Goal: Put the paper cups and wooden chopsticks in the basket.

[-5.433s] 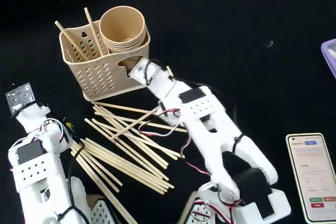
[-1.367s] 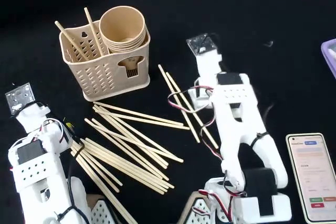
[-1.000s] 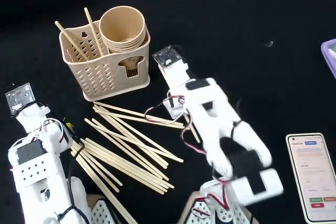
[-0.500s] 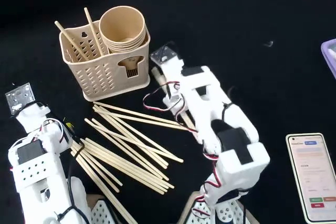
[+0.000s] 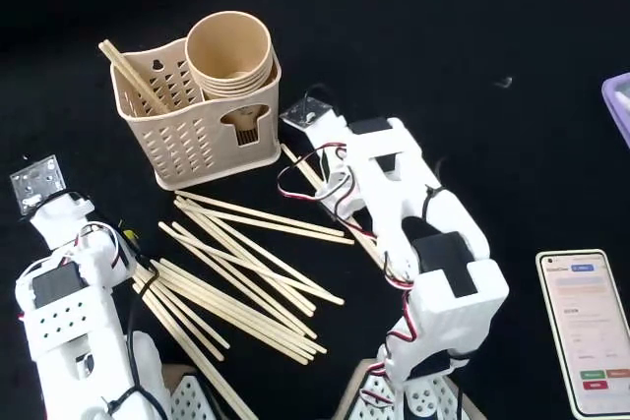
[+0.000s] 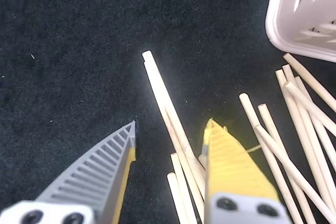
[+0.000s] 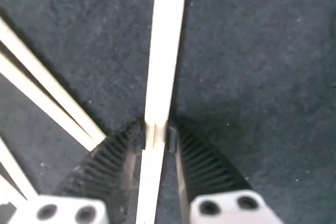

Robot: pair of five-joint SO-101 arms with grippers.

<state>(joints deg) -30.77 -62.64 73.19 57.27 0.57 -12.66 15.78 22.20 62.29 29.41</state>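
Several paper cups sit stacked in the basket toward the far-left corner of the table; loose chopsticks fan out toward its near edge. The left gripper hangs spread apart over chopstick ends. The right gripper is clamped on a chopstick pair.

- The left arm is folded back at the near left, and the left tool is held with its jaws spread wide.
- The right arm is stretched forward and low, and the right tool is clamped on wooden chopsticks.
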